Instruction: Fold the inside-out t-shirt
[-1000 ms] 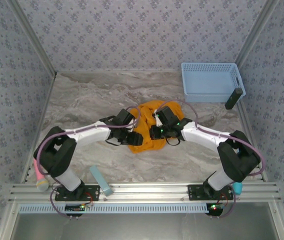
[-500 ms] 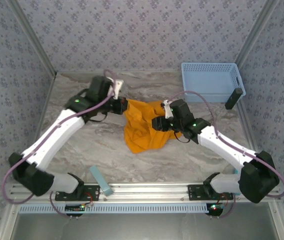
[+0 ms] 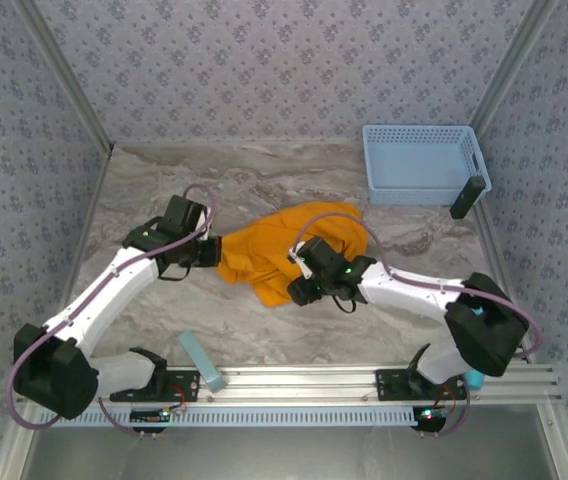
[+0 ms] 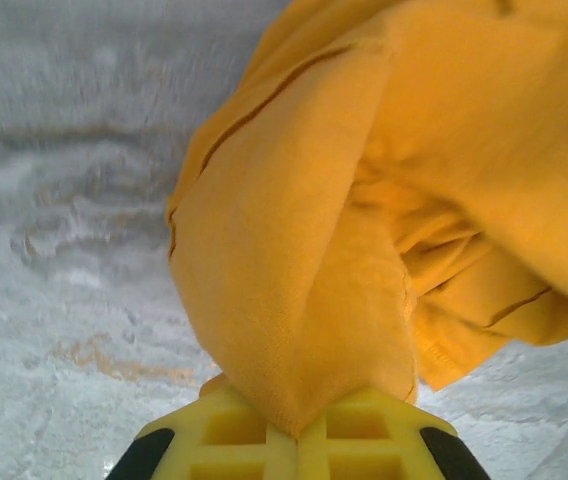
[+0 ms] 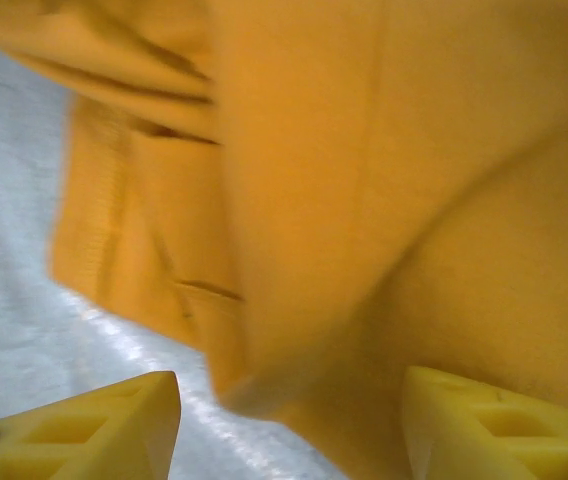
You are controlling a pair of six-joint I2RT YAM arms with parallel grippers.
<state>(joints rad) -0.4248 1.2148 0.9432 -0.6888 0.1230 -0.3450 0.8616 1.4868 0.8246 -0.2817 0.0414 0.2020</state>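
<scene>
L gripper (image 4: 296, 432) is clamped tight, fingers together w/ a fold of the inside-out t-shirt (image 3: 269, 250) pinched between them; cloth fans up and away from the pinch. R gripper (image 5: 289, 425) is parted, fingers well apart, a loose orange fold sagging into the gap. Can't tell if either pad touches it.

Top cam gives the layout: shirt bunched mid-table (image 3: 154, 200), L gripper at its left edge, R gripper at its near edge, low on the marble. L wrist cam adds seams and folds close up, bare marble on the left. R wrist cam is blurred: a stitched hem, plus a strip of table lower left.

Room: open marble left and far side of the shirt. Blue basket (image 3: 419, 160) sits far-right, well apart, a dark object (image 3: 467, 197) at its corner. Pale blue item (image 3: 202, 361) lies by the near rail.
</scene>
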